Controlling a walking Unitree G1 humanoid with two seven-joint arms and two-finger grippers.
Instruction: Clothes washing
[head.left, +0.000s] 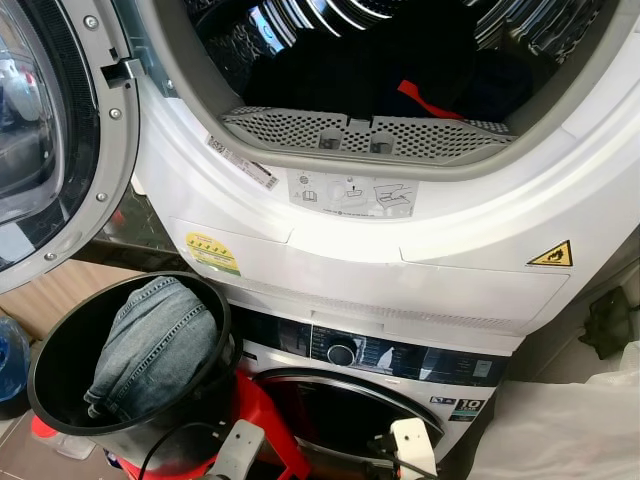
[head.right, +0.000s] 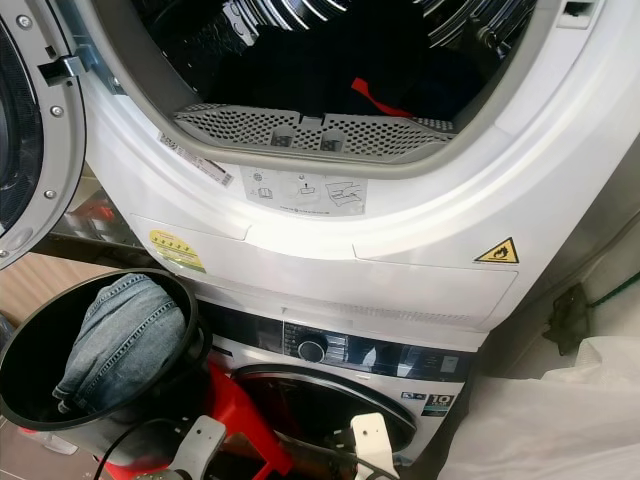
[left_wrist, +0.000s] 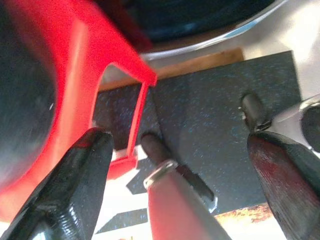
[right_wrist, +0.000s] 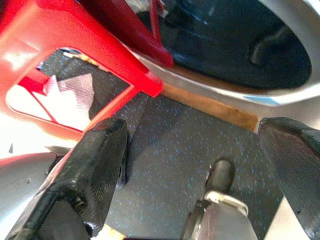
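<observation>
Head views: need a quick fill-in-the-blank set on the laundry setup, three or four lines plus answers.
1. The folded denim jeans lie inside a black ____.
2. The upper machine's round door stands ____.
3. Inside the upper drum, among dark clothes, a strip of ____ fabric shows.
4. The yellow triangular warning sticker sits on the upper machine's ____ front panel.

Missing words: bucket; open; red; white
</observation>
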